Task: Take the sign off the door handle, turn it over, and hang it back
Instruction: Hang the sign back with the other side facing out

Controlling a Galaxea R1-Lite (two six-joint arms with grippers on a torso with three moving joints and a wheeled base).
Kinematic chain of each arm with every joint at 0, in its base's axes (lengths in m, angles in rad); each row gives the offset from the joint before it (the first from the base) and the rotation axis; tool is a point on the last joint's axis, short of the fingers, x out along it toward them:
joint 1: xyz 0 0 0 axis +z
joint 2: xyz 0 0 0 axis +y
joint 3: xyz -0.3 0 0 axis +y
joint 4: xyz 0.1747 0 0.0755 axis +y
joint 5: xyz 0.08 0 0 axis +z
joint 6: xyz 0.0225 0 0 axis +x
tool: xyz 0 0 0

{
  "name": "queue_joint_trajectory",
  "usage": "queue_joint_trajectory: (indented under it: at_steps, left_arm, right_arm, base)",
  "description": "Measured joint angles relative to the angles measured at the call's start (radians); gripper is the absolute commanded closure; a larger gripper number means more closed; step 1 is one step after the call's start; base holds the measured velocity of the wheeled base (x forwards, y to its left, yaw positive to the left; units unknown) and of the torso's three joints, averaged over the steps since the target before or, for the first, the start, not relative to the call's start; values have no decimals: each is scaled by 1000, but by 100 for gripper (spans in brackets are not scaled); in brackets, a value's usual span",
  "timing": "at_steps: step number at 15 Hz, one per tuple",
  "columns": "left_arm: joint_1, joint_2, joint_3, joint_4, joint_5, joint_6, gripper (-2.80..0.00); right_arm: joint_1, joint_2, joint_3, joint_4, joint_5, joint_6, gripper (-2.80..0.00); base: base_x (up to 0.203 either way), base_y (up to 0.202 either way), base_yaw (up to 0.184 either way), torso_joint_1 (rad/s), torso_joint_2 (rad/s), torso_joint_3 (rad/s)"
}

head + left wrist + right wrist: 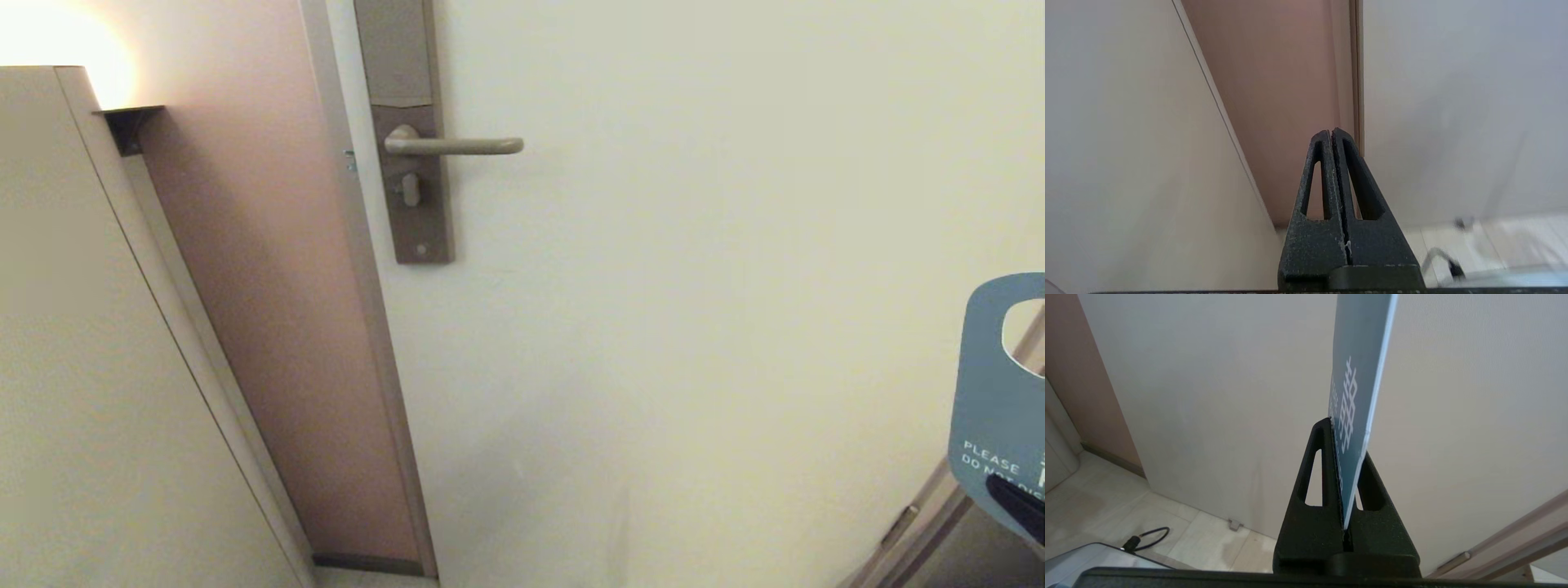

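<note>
The sign [992, 392] is at the right edge of the head view, low and far to the right of the door handle [457, 146]. Its teal-blue side with white "PLEASE DO NOT" faces me, and its hole is at the top. My right gripper [1345, 437] is shut on the sign's lower end; the sign [1359, 371] stands edge-on between the fingers. Only a black fingertip [1016, 498] of it shows in the head view. The handle sticks out to the right from its brown backplate [412, 163] and is bare. My left gripper [1331, 132] is shut and empty, low near the door frame.
The cream door [694, 286] fills most of the view. A pink wall [261, 286] and a cream cabinet side [82, 367] stand to the left. A small thumb-turn knob [410, 189] sits below the lever. A black cable [1147, 537] lies on the tiled floor.
</note>
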Motion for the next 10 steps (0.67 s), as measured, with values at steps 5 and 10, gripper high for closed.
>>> queue_joint_trajectory:
  at_steps: [5,10]
  left_arm:
    - [4,-70,1,-5,9,-20,0]
    - [4,-77,1,-8,11,-77,0]
  right_arm:
    - [-1,-12,-8,0,-46,87,0]
    - [-1,27,-95,-1,-50,165,0]
  base:
    - [0,0,0,0,0,0]
    - [0,0,0,0,0,0]
